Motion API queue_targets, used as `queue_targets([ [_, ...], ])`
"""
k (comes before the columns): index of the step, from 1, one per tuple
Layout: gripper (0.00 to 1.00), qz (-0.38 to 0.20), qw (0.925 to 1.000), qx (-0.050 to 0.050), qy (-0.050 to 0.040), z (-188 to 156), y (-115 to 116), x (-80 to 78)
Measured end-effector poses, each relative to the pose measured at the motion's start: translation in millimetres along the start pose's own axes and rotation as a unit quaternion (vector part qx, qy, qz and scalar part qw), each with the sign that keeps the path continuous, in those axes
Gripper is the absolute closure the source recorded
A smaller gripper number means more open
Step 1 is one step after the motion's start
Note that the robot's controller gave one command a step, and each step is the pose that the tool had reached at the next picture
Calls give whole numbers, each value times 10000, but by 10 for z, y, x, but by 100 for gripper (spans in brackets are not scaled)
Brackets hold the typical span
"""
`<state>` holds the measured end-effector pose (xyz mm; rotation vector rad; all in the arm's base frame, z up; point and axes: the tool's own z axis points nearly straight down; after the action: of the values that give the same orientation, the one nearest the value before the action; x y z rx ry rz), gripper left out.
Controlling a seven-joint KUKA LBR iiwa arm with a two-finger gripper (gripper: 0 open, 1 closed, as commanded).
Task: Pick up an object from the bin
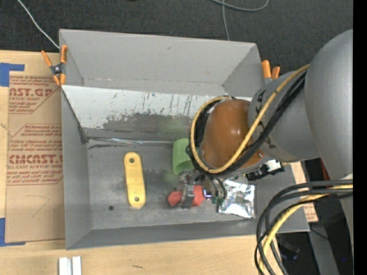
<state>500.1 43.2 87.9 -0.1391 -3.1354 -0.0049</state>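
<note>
My gripper [188,190] is low in the bin's front middle, directly over a small red thing [174,199] that lies on the floor. Red shows on both sides of the gripper's dark tip, so part of that thing is hidden beneath it. A green curved thing [181,155] lies just behind the gripper, partly covered by the arm's orange dome. A crumpled silver foil packet [237,200] lies close to the right of the gripper.
A flat yellow bar [134,180] with holes lies on the floor to the left, well apart from the gripper. The arm with its orange dome and cables covers the bin's right side. Bare floor lies at the front left.
</note>
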Motion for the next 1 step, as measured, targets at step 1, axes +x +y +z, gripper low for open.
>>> queue_targets([
  [1, 100, -39, 10000, -10, -22, -645, 106, -25],
])
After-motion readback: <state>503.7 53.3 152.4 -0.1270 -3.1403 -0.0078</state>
